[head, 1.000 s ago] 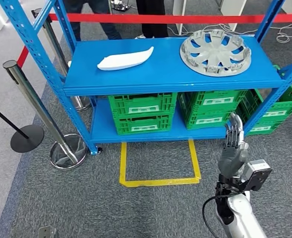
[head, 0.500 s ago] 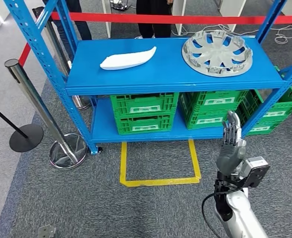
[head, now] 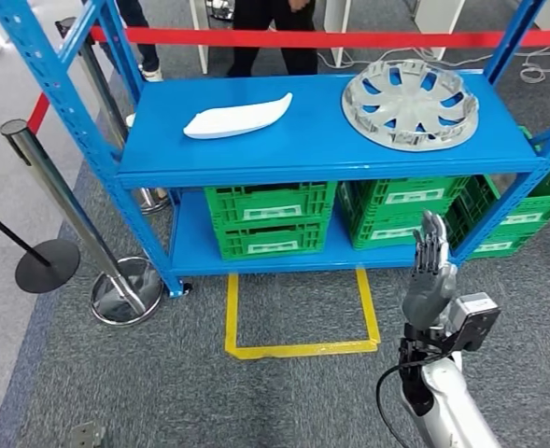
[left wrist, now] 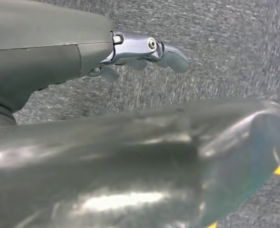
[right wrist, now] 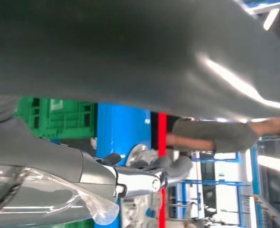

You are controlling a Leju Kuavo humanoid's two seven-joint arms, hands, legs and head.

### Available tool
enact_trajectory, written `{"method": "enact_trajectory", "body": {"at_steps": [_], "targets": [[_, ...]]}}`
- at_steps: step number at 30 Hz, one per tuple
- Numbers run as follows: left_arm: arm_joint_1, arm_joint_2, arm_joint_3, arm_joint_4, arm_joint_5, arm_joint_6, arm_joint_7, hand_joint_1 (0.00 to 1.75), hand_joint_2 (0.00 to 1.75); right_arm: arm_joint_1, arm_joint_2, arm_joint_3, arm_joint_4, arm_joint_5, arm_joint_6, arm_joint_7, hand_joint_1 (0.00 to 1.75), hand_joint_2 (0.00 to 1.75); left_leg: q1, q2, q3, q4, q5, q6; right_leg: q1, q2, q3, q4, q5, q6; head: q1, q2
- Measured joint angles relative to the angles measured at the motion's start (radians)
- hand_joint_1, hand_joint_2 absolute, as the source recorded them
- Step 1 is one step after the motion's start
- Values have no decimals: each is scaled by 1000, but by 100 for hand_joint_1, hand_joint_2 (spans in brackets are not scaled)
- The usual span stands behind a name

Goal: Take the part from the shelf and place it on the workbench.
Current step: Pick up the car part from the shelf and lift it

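Note:
On the blue shelf's (head: 314, 140) upper level lie two parts: a long white curved part (head: 236, 117) toward the left and a silver wheel cover (head: 411, 103) toward the right. My right hand (head: 430, 271) is raised in front of the shelf's lower right, below the wheel cover, fingers straight and apart, holding nothing. In the right wrist view this hand (right wrist: 138, 176) points toward the blue shelf (right wrist: 120, 128). My left hand (left wrist: 131, 47) hangs over grey carpet with its fingers stretched out and nothing in them.
Green crates (head: 270, 217) fill the shelf's lower level, with more at the right (head: 518, 210). A yellow taped square (head: 300, 317) marks the carpet before the shelf. Chrome barrier posts (head: 120, 289) stand left. Red tape (head: 328, 37) runs behind, where people's legs (head: 268, 33) stand.
The view has shifted a little. My right hand has edged slightly left and up, still spread. The people behind the shelf have stepped sideways.

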Motion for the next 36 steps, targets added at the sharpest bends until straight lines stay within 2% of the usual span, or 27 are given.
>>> {"method": "enact_trajectory", "body": {"at_steps": [2, 5, 6, 7, 8, 9, 10, 12, 14, 16, 17, 18, 20, 21, 22, 23, 25, 27, 29, 32, 34, 36], "targets": [[-3, 1, 0, 0, 0, 0, 0, 0, 0, -2, 0, 0, 0, 0, 1, 0, 0, 0, 2, 0, -25, 57, -12, -11, -5, 0, 16, -7, -3, -9, -2, 0], [-3, 0, -1, 0, 0, 0, 4, 0, 0, -5, 0, 0, 2, 0, 3, 0, 0, 0, 8, 0, -133, 234, -80, -25, -6, 0, 32, -10, -18, -20, -4, 0], [-2, 0, -1, 0, 0, 0, 5, 0, 0, -5, 0, 0, 4, 0, 4, 0, 0, 0, 9, 0, -162, 268, -89, -26, -6, 2, 38, -10, -24, -20, -4, 0], [-1, 0, -1, 0, 0, 0, 5, 0, 0, -4, 0, 0, 5, 0, 4, 0, 0, 0, 9, 0, -175, 269, -77, -26, -6, 3, 47, -10, -31, -19, -4, 0], [0, 0, -1, 0, 0, 0, 5, 0, 0, -3, 0, 0, 7, 0, 4, 0, 0, 0, 9, 0, -171, 234, -40, -24, -6, 4, 57, -10, -38, -18, -4, 0], [0, 0, -1, 0, 0, 0, 5, 0, 0, -4, 0, 0, 7, 0, 5, 0, 0, 0, 8, 0, -155, 172, 11, -19, -6, 5, 68, -10, -46, -16, -4, 0], [0, 1, -1, 0, 0, 0, 5, 0, 0, -5, 0, 1, 8, 0, 5, 0, 0, 0, 5, 0, -138, 115, 49, -14, -5, 5, 79, -11, -53, -13, -4, 0], [0, 2, -2, 0, 0, -1, 6, 0, 0, -8, 0, 1, 11, 1, 6, 0, 0, 0, -2, 0, -119, 37, 72, 0, -4, 6, 88, -14, -63, -3, -5, 0], [3, 2, -2, 0, 1, -1, 6, 0, 0, -9, 0, 2, 13, 2, 7, 0, 0, 0, -6, -1, -113, 18, 65, 13, -3, 7, 93, -11, -66, 13, -8, 0], [4, 1, -2, 0, 3, -1, 6, 0, 0, -11, 0, 3, 15, 4, 7, -1, 0, 0, -1, -1, -94, 6, 76, 24, -3, 6, 94, 6, -77, 26, -8, 0], [2, 1, -2, 0, 4, 0, 6, 0, 0, -14, 0, 3, 15, 5, 8, -1, 0, 0, 2, 0, -84, 1, 75, 28, -3, 5, 83, 32, -92, 30, -7, 0], [-1, 1, -2, 0, 5, 0, 6, 0, 0, -17, 0, 4, 16, 5, 8, -1, 0, 0, 3, 0, -78, -2, 74, 32, -3, 5, 57, 78, -115, 32, -5, 0], [-3, 0, -2, 0, 6, 0, 6, 0, 0, -18, 0, 4, 18, 5, 9, -1, 0, 0, 3, -1, -74, -2, 67, 37, -3, 4, -18, 199, -160, 37, -4, 0], [-3, 0, -3, 0, 7, 0, 6, 0, 0, -16, 0, 4, 19, 5, 9, -1, 0, 0, 2, -2, -72, -2, 63, 38, -3, 4, -53, 242, -170, 38, -4, 0], [-1, -1, -3, 0, 7, 0, 7, 0, 0, -15, 0, 4, 21, 5, 9, -1, 0, 0, 2, -3, -69, -2, 59, 38, -3, 4, -75, 256, -161, 39, -4, 0], [0, -1, -3, 0, 8, 0, 7, 0, 0, -15, 0, 4, 22, 5, 10, -1, 0, 0, 1, -3, -63, -1, 53, 37, -3, 4, -80, 235, -132, 38, -3, 0], [-1, -1, -3, 0, 9, 0, 7, 0, 0, -16, 0, 4, 24, 5, 11, -1, 0, 0, 1, -4, -48, -2, 40, 33, -2, 4, -49, 124, -44, 31, -4, 0], [-4, -1, -3, 0, 10, 1, 7, 0, 0, -19, 1, 4, 26, 6, 12, -1, 0, 0, 0, -4, -40, 0, 30, 24, 3, 3, -19, 30, -6, 19, -5, 0], [-5, -1, -4, 0, 11, 1, 8, 0, 0, -20, 1, 4, 27, 8, 13, -1, 0, 0, -2, -4, -38, 4, 24, 15, 7, 2, -10, 4, -12, 5, -5, 0], [-6, 0, -5, -1, 11, 2, 8, 0, 0, -21, 4, 2, 27, 8, 16, -1, 0, 0, -1, -3, -38, 29, 1, -1, 1, 1, 19, -10, -6, -13, -6, 0], [-8, 0, -5, -1, 12, 3, 8, 0, 0, -24, 5, 2, 27, 7, 20, -2, 0, 0, 4, -3, -84, 125, -43, -13, -1, 0, 32, -16, -9, -20, -8, 0], [-6, 0, -6, -1, 12, 3, 8, 0, 0, -25, 5, 1, 27, 4, 25, -2, 0, 0, 9, -2, -153, 243, -83, -22, -1, 0, 40, -16, -16, -25, -9, 0]]}}
